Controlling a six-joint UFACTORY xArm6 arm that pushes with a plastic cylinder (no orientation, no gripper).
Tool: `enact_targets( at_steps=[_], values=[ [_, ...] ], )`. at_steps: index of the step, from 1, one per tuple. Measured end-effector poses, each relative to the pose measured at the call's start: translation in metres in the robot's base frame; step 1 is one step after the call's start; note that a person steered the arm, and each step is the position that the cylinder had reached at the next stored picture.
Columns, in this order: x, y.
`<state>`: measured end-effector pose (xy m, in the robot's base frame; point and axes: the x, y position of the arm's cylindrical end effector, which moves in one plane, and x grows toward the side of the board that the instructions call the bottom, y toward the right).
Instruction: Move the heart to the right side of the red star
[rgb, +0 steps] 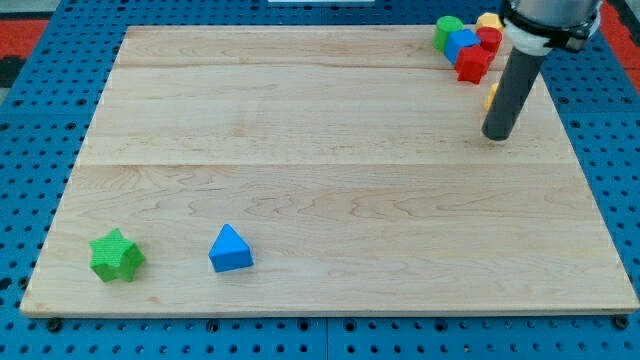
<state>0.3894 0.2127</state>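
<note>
A red star (473, 64) lies in a tight cluster near the board's top right corner. With it are a green block (449, 31), a blue block (463, 44), a second red block (489, 39) and a yellow block (488, 20). A sliver of another yellow block (491, 96) shows just left of the rod, below and right of the red star; the rod hides most of it. I cannot tell which yellow block is the heart. My tip (497, 136) rests on the board below this sliver and below and right of the cluster.
A green star (117, 256) and a blue triangle (231, 249) lie near the wooden board's (300, 150) bottom left corner. The board's right edge runs close to the rod. Blue pegboard surrounds the board.
</note>
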Motion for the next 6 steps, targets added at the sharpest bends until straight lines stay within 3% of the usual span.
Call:
enact_targets(
  at_steps=[1,2,3,4,6],
  values=[
    [-0.048,0.006],
    [-0.059,0.006],
    [-0.026,0.006],
    [-0.021,0.027],
    [-0.08,0.036]
  ],
)
